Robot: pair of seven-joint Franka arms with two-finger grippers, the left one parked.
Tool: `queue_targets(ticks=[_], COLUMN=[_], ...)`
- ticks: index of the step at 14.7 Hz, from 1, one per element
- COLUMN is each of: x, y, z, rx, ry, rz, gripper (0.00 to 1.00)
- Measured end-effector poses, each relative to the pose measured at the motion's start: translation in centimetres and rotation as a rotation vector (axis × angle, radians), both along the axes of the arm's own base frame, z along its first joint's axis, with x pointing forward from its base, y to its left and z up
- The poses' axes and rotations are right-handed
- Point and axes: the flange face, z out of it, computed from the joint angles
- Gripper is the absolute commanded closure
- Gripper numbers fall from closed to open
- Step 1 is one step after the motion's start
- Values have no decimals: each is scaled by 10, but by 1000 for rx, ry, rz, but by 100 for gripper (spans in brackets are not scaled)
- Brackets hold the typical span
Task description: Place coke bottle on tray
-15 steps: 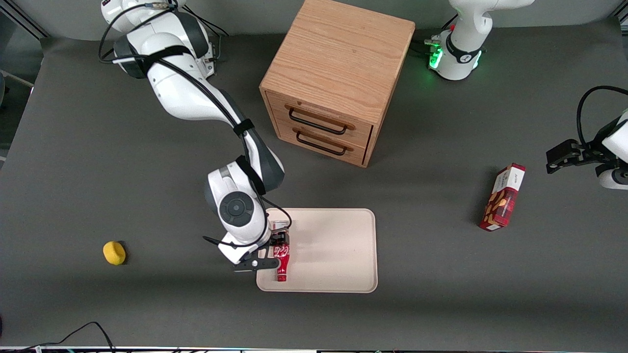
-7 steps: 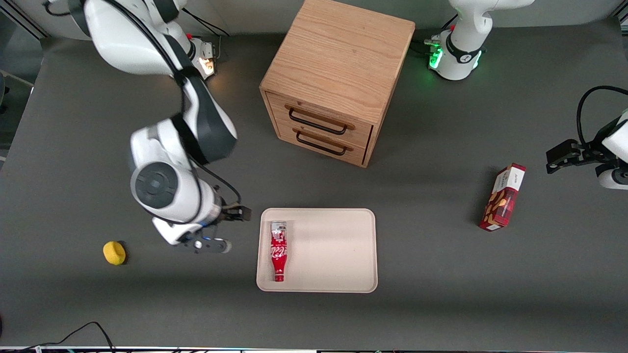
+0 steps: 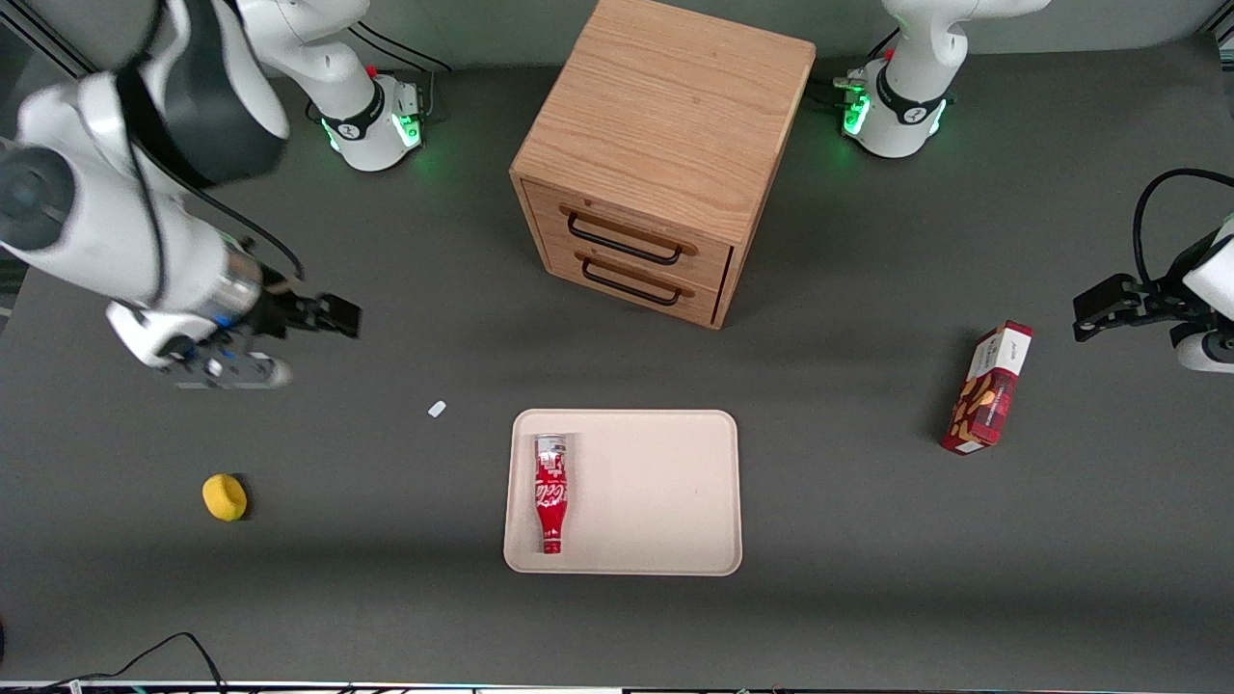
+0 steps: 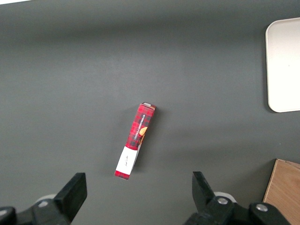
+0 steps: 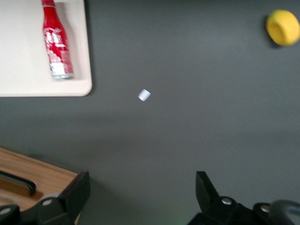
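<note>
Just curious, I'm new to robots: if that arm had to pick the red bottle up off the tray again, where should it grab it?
Probably across the coke bottle body, from above: it lies flat on the tray. The gripper, open, hangs well away.

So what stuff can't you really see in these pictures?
- Coke bottle on the tray: the right wrist view cuts off its neck at the edge.
- Small white bit on the table: too small to identify in any view.
- Wooden drawer cabinet: both drawers are shut, so their contents are hidden.
- Snack box: its print is too small to read.
- End effector: open, blurred by motion in the front view.
</note>
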Motion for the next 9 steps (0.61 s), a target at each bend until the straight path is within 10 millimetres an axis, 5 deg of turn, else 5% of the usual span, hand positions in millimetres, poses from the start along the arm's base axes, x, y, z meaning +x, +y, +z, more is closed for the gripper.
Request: queue_targets(ticks=[4, 9], x=[-69, -79], y=[-46, -50], z=[15, 20], rx=[3, 5], ry=[-20, -41], rz=[-18, -21], gripper=[0, 0])
